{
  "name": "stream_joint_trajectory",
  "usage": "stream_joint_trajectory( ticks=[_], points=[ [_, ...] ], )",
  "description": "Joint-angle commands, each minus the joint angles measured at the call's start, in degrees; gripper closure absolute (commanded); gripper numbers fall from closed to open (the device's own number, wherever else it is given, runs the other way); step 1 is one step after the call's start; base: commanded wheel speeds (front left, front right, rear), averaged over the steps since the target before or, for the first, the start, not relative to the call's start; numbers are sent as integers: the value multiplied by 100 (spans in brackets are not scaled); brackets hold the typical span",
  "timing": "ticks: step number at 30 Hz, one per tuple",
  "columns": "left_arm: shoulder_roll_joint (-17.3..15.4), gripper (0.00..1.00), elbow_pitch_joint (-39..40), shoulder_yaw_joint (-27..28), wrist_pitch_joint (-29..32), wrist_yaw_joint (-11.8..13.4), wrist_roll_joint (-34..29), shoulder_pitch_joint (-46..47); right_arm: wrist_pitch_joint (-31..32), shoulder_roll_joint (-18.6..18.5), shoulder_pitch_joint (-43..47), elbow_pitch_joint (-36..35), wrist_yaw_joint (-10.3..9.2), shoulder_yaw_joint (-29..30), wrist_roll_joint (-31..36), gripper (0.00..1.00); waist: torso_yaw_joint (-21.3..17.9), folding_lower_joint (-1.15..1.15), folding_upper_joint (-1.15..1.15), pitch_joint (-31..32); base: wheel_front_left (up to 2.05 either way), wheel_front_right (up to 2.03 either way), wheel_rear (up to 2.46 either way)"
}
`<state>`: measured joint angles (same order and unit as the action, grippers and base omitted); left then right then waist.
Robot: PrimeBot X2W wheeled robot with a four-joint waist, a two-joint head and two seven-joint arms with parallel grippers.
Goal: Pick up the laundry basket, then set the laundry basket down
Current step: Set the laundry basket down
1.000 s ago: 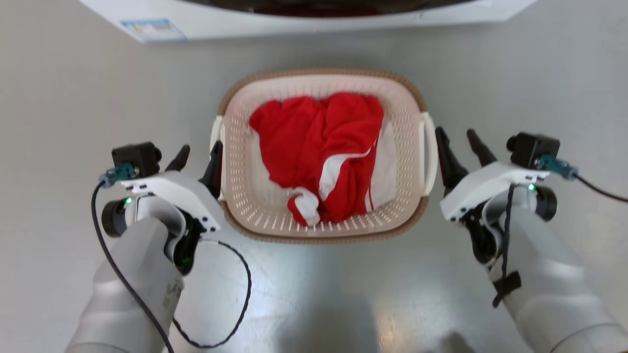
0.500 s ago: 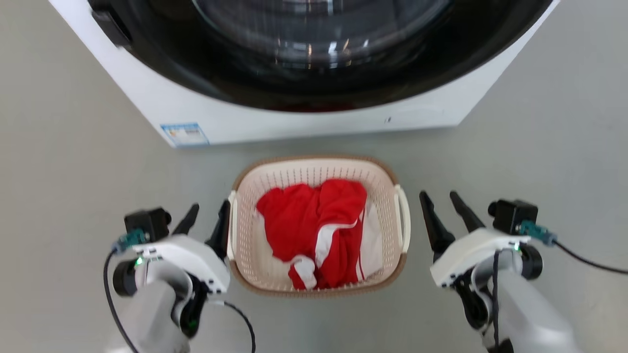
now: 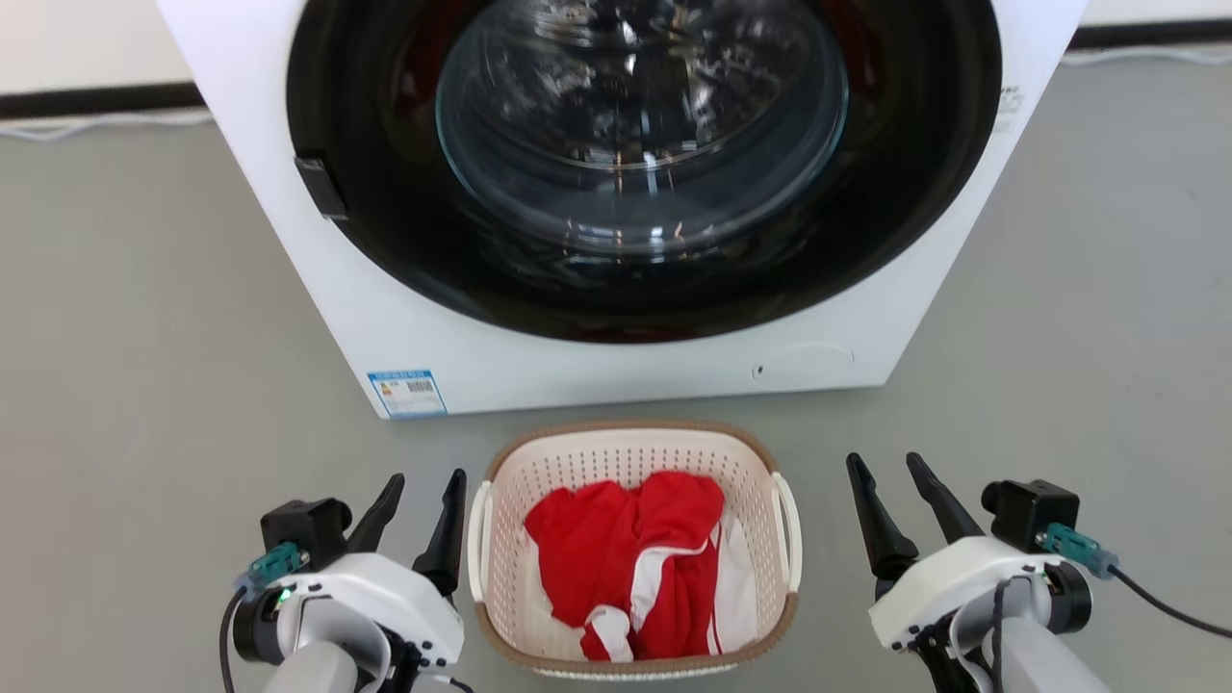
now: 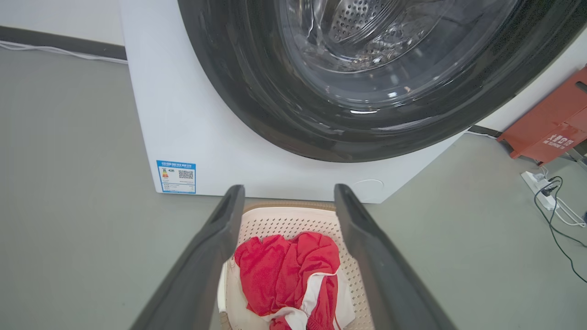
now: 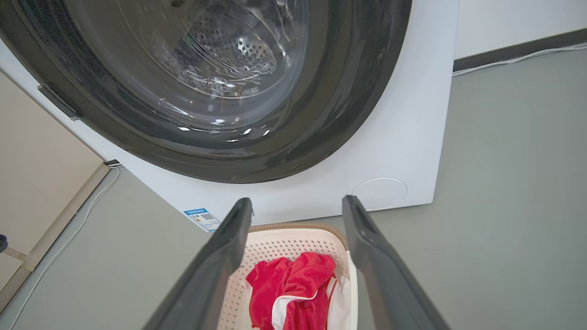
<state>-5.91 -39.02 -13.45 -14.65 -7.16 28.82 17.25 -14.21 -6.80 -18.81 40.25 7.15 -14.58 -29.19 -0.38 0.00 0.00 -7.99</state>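
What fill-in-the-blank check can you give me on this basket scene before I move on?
1. The garment in the laundry basket is mostly ____ with white trim.
2. The left gripper and the right gripper both stand ____, holding nothing.
3. In the head view, the blue label sits at the washer's lower ____ corner.
Missing words: red; open; left.

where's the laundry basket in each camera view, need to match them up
Head view: laundry basket at bottom centre, before the washer, between left gripper and right gripper.
Left wrist view: basket at bottom centre, framed by the left gripper, cut off below.
Right wrist view: basket at bottom centre, framed by the right gripper, cut off below.
Shared landmark: the blue label on the washer's front, up and left of the basket in every view.
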Motion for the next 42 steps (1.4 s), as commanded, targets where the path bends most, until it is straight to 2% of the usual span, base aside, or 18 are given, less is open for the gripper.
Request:
stream_joint_trajectory(
  ticks=[1,9,18,27,42],
  points=[
    [-104,0,173,208,-35,-33,-58,6,-79,2,68,-185,34,-70,68,0,44,0,0,154,0,0,0],
    [-61,0,687,480,-35,-33,-303,-370,-79,-21,421,-650,34,97,320,0,22,0,0,504,0,0,0],
    [68,0,1538,946,-35,-33,-594,-730,-79,28,725,-1179,34,532,627,0,12,0,0,670,0,0,0],
    [155,0,2237,1148,-35,-33,-766,-1035,-79,59,893,-1524,34,825,936,0,21,0,0,755,0,0,0],
    [193,0,2359,1202,-35,-33,-896,-1162,-79,112,964,-1816,34,1007,1378,0,-20,0,0,737,0,0,0]
  ],
)
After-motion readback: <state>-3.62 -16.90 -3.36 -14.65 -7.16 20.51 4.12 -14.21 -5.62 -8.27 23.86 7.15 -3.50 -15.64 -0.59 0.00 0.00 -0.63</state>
